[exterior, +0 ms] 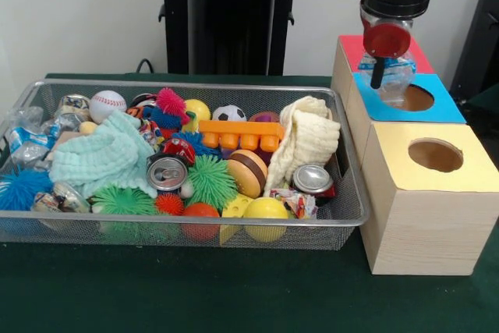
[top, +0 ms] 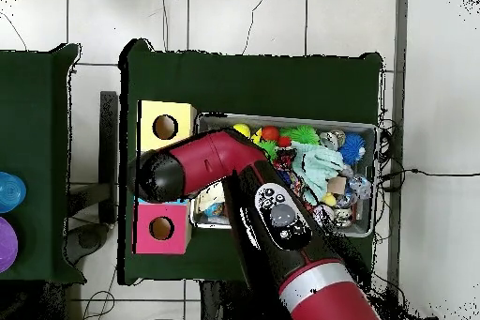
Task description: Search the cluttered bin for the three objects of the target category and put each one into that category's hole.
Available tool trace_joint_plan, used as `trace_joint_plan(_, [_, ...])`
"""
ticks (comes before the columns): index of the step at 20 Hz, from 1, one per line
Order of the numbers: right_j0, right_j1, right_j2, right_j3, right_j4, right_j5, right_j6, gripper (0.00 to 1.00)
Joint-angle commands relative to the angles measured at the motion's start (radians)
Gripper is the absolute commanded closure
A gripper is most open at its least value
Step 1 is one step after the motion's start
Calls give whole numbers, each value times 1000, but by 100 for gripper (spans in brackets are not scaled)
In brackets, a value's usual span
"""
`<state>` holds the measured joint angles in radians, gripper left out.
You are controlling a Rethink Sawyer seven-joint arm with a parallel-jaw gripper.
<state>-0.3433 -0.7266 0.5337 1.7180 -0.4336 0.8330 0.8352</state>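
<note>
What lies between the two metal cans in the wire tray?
In the front view, a brown-and-cream burger-shaped toy and a green spiky ball lie between the left can and the right can.

The bench (exterior: 234, 294) is covered in dark green cloth. A wide, shallow silver wire-mesh tray (exterior: 327, 228) rests directly on it, filled with toys, cans and cloths. Just beside the tray's end stands a row of three wooden boxes, each with a round hole in a coloured top. In the front view the yellow-topped box (exterior: 429, 216) is nearest the camera, the blue-topped box (exterior: 448, 107) is behind it and touching it, and the pink-topped box (exterior: 352, 48) is farthest back. From overhead the arm hides the middle box, and a second green-covered surface (top: 33, 161) stands apart at the side.
</note>
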Motion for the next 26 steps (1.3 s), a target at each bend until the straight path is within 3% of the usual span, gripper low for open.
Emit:
trace_joint_plan(1, [16, 40, -118, 50, -11, -91, 293, 100])
trace_joint_plan(18, [76, 55, -191, 57, 71, -127, 290, 100])
trace_joint_plan(26, [112, 56, -191, 73, 152, -178, 318, 100])
